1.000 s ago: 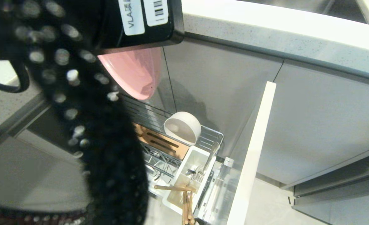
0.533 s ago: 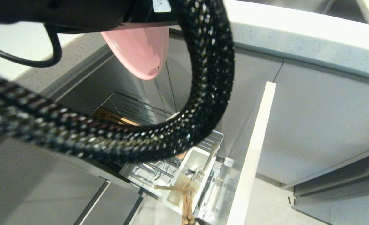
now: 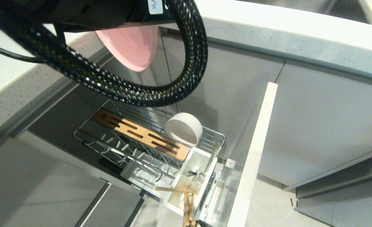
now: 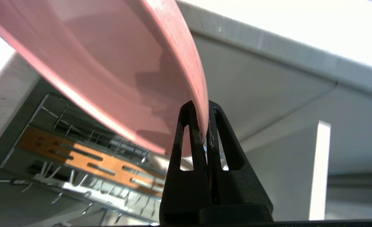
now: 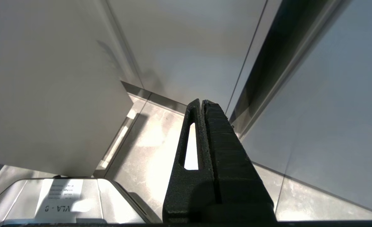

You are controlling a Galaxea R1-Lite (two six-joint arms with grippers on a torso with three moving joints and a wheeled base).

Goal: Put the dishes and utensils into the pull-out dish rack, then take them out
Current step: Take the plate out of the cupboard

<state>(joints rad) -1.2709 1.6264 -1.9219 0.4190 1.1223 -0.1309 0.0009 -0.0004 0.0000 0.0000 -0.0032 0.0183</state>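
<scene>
- Grey cabinet fronts run under a pale speckled bench; the pull-out dish rack stands open at lower centre of the head view.
- The pink plate, at upper left of that view, is pinched by its rim in the closed fingers of the left gripper, high above the rack.
- The plate is best kept edge-on and clear of the bench lip, judged as being carried out.
- The right gripper is seen shut and empty.

A pale speckled stone countertop runs along the top of the head view, its rim overhanging flat grey cabinet fronts split by thin dark seams. Beyond it at the upper right lies the dim basin of a sink. Low on the right, a glossy light tiled floor meets a stepped grey plinth
</scene>
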